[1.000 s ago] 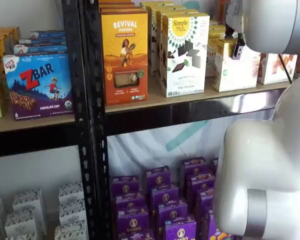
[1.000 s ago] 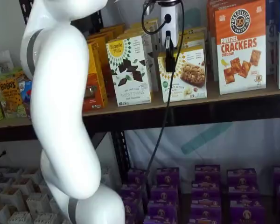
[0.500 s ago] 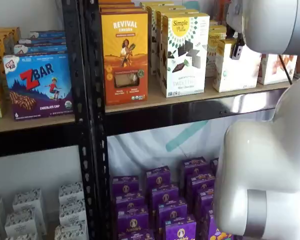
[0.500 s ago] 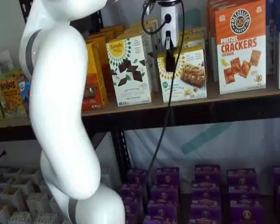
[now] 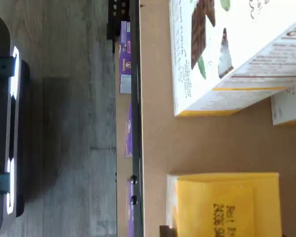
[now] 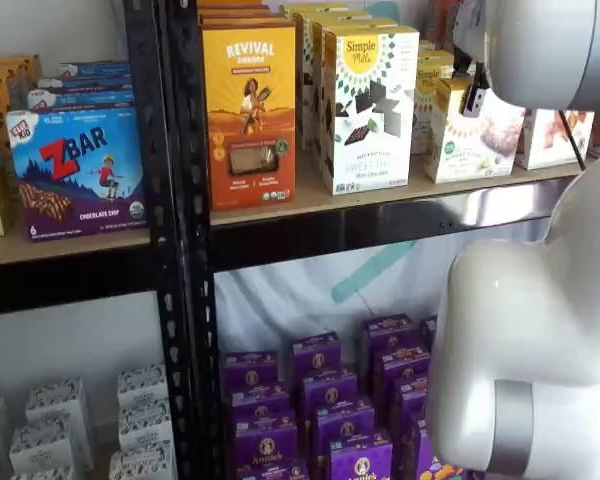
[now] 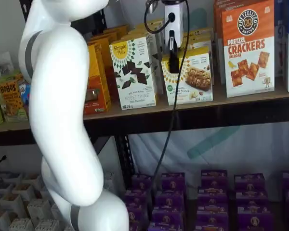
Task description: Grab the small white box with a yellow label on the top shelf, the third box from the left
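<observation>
The small white box [image 7: 192, 79] stands on the top shelf [image 7: 241, 99], with a yellow patch near its top and a cookie picture on its front. It also shows in a shelf view [image 6: 472, 135]. My gripper [image 7: 174, 65] hangs over its front left part. Only one black finger [image 7: 174, 50] shows under the white body, so I cannot tell whether it is open or closed. The finger also shows in a shelf view [image 6: 476, 98]. In the wrist view the box's yellow top [image 5: 227, 205] lies on the tan board [image 5: 155, 128].
The taller white box with chocolate squares [image 7: 134, 72] stands just left of the small box, with the orange box [image 6: 248, 100] beyond it. The orange cracker box [image 7: 248, 48] stands to its right. My white arm [image 7: 62, 106] fills the left foreground. Purple boxes [image 7: 212, 192] sit below.
The black finger has shifted slightly left. The small box's front now shows more of its cookie picture in one shelf view.
</observation>
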{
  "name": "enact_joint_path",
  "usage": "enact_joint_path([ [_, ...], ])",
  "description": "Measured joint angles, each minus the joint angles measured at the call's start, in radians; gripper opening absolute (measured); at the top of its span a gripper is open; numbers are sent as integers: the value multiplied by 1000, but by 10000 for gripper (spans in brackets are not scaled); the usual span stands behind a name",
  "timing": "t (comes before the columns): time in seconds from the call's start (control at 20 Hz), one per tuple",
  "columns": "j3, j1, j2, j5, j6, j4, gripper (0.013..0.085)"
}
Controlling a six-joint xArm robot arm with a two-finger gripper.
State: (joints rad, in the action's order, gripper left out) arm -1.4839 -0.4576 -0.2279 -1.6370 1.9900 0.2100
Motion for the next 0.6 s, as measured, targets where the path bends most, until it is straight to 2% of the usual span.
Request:
enact_joint_path([
  [0.6,46,-21,-18,61,23,33,410],
])
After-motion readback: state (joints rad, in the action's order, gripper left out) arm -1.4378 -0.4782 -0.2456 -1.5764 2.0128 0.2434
